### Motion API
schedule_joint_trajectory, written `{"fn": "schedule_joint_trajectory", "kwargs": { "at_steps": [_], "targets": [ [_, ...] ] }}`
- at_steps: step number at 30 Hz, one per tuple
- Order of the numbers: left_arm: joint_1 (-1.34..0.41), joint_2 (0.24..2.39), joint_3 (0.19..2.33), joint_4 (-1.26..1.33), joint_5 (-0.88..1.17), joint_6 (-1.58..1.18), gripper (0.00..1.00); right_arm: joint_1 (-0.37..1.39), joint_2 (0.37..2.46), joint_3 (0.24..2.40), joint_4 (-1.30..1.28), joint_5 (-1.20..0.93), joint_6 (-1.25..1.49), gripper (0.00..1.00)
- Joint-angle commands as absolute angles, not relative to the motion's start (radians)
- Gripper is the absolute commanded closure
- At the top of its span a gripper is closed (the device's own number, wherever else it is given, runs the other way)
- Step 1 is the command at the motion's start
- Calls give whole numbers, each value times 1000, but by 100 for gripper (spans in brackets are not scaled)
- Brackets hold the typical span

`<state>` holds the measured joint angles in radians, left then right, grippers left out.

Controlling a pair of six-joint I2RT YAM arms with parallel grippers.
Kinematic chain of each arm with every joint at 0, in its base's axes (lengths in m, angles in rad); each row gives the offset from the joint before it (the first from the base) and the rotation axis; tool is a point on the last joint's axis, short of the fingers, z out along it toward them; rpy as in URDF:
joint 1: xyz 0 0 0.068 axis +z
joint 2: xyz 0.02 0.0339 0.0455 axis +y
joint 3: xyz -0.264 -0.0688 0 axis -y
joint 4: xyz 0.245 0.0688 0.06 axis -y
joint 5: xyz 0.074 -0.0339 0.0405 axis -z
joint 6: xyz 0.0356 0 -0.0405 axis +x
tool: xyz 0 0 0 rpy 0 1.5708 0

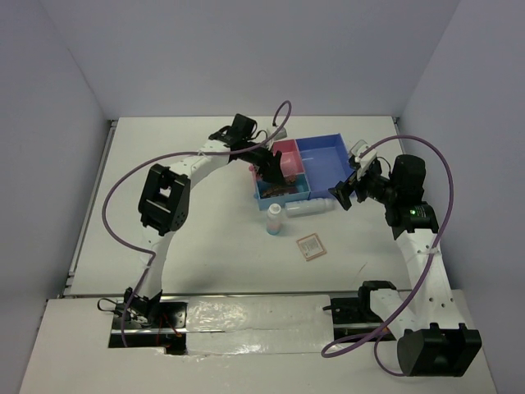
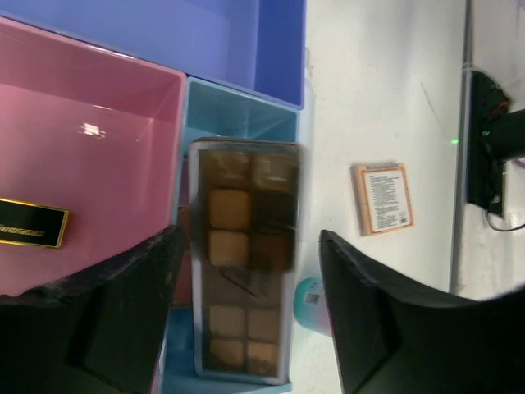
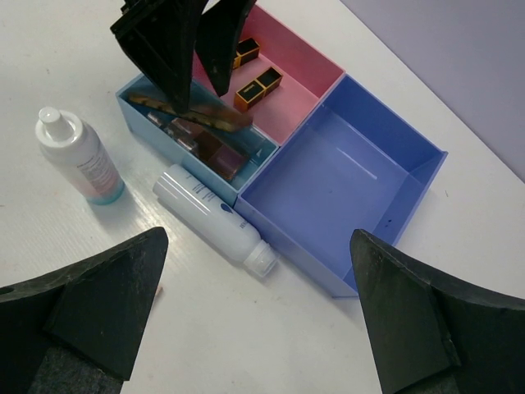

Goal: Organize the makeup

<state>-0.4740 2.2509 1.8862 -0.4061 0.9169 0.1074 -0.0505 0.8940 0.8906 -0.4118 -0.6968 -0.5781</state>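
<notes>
— What is seen beneath the left fingers [image 2: 107, 328]?
— A compartment tray [image 2: 279, 49] is seen. Its pink compartment [image 2: 90, 164] lies under one finger, its light blue compartment [image 2: 246, 123] between the two, and its large blue compartment [image 2: 164, 33] beyond the tips.
— And ahead of the right fingers [image 3: 98, 304]?
— The same tray is found, with the large blue compartment nearest them. A white worktop [image 3: 246, 345] is spread below, and pale walls [image 1: 246, 49] are seen far beyond.
</notes>
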Motion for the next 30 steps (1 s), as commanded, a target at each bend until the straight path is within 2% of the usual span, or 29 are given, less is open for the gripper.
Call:
{"fn": "schedule_joint_trajectory", "kwargs": {
  "at_steps": [1, 5, 8, 9, 10, 11, 12, 14, 15, 18, 19, 21, 22, 24, 26, 27, 28, 30],
  "targets": [
    [-472, 2269, 1936, -402, 902, 124, 16, -58, 877, 881, -383, -716, -568, 0],
    [-471, 2240, 1933, -371, 887, 104, 1, -58, 874, 879, -405, -735, -600, 0],
    [-469, 2204, 1928, -342, 897, 83, 1, -58, 877, 887, -483, -825, -716, 0],
    [-469, 2175, 1915, -328, 897, 65, 1, -58, 887, 900, -580, -868, -780, 0],
    [-468, 2154, 1902, -310, 894, 54, 1, -58, 894, 908, -657, -917, -861, 0],
    [-466, 2132, 1887, -266, 887, 40, 1, -57, 905, 923, -742, -1008, -1094, 0],
    [-460, 2105, 1846, -237, 879, 10, 1, -55, 931, 928, -928, -1043, -1229, 0],
    [-446, 2013, 1794, -137, 824, -50, 3, -49, 963, 922, -1073, -1065, -1550, 0],
    [-440, 1943, 1734, -106, 801, -92, 4, -32, 1000, 920, -1154, -1052, -1612, 0],
    [-411, 1794, 1599, -17, 688, -153, 21, 21, 1060, 907, -1204, -973, -1712, 0],
    [-402, 1754, 1560, -9, 663, -164, 39, 34, 1092, 901, -1195, -951, -1710, 0],
    [-374, 1647, 1450, 37, 560, -217, 53, 95, 1111, 867, -1131, -878, -1665, 0],
    [-367, 1613, 1415, 34, 537, -221, 67, 125, 1115, 853, -1100, -852, -1643, 0],
    [-345, 1518, 1318, 8, 445, -253, 75, 179, 1120, 801, -1013, -801, -1583, 0],
    [-325, 1462, 1220, -3, 420, -274, 72, 268, 1127, 752, -941, -730, -1521, 0],
    [-319, 1409, 1189, -33, 394, -287, 66, 290, 1131, 741, -872, -709, -1467, 0],
    [-315, 1379, 1152, -37, 379, -301, 46, 319, 1137, 730, -845, -684, -1448, 0],
    [-307, 1292, 1043, -32, 335, -333, 33, 344, 1166, 718, -787, -664, -1418, 1]
  ]
}}
